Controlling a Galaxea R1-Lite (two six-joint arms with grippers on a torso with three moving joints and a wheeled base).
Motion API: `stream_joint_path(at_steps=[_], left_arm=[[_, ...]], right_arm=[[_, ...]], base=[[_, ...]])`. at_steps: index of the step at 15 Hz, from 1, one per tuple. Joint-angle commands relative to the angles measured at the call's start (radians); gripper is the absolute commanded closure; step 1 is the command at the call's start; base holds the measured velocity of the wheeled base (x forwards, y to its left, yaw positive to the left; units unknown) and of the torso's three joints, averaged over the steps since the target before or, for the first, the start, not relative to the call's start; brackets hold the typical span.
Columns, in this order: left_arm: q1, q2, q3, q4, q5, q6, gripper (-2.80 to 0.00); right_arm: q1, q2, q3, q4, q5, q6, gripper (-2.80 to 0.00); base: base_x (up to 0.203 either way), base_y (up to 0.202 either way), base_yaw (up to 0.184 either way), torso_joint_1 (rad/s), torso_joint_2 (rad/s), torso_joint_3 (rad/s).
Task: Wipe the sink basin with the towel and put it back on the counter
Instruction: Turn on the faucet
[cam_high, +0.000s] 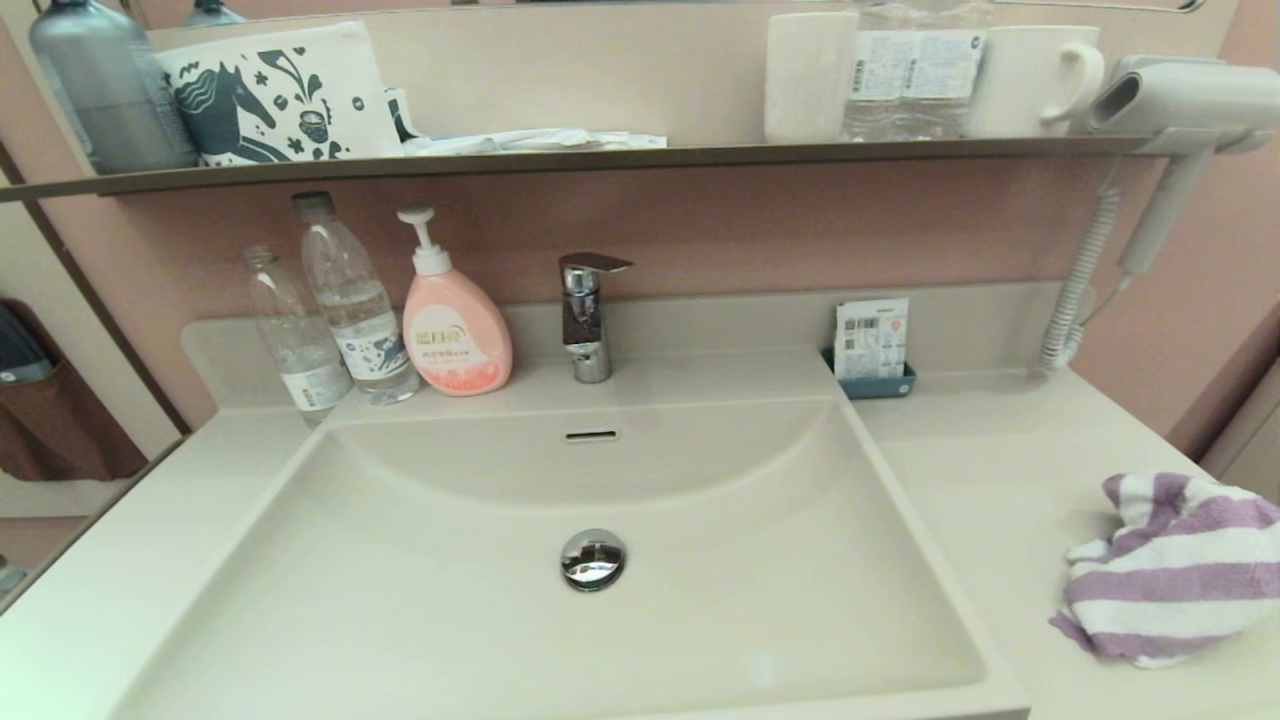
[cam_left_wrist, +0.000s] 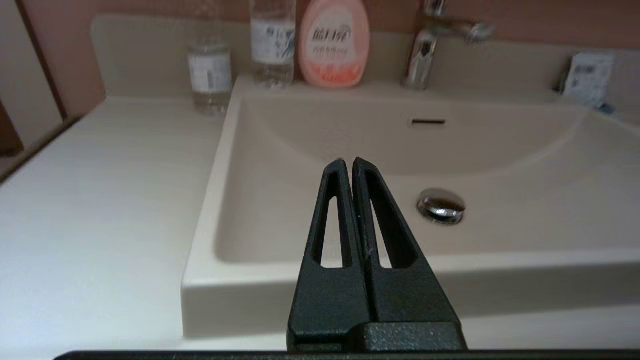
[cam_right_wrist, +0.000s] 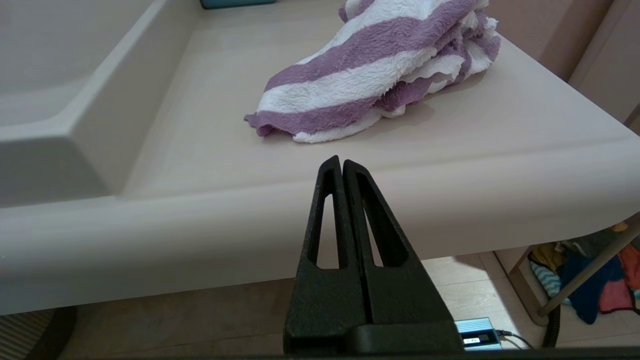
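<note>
The purple and white striped towel (cam_high: 1175, 570) lies bunched on the counter (cam_high: 1000, 480) to the right of the sink basin (cam_high: 450, 600); the same towel (cam_right_wrist: 380, 70) shows in the right wrist view. The basin is bare, with its chrome drain plug (cam_high: 592, 558) and overflow slot (cam_high: 591, 435). My right gripper (cam_right_wrist: 340, 162) is shut and empty, held off the counter's front edge, short of the towel. My left gripper (cam_left_wrist: 348, 163) is shut and empty, in front of the basin's near rim, left of the drain plug (cam_left_wrist: 441, 206). Neither gripper appears in the head view.
Behind the basin stand a chrome faucet (cam_high: 588, 315), a pink soap dispenser (cam_high: 452, 325) and two clear bottles (cam_high: 325, 315). A small blue tray with packets (cam_high: 873, 352) sits at the back right. A dark wall shelf (cam_high: 600, 158) carries cups and bottles; a hair dryer (cam_high: 1180, 100) hangs at right.
</note>
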Motion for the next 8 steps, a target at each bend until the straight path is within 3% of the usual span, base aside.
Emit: stream_joint_path(at_steps=[1, 6, 8], left_arm=[[0.000, 0.122, -0.100, 0.000, -0.018, -0.002, 0.00], [-0.001, 0.449, -0.309, -0.011, -0.079, 0.000, 0.00], [-0.001, 0.591, -0.349, -0.091, -0.095, 0.004, 0.00]], right_arm=[[0.000, 0.000, 0.001, 0.000, 0.000, -0.001, 0.00], [0.000, 0.000, 0.001, 0.000, 0.000, 0.001, 0.00], [0.000, 0.000, 0.000, 0.000, 0.000, 0.001, 0.00]], base=[[0.000, 0.000, 0.000, 0.000, 0.00, 0.000], [0.000, 0.000, 0.000, 0.000, 0.00, 0.000], [0.000, 0.000, 0.000, 0.000, 0.00, 0.000]])
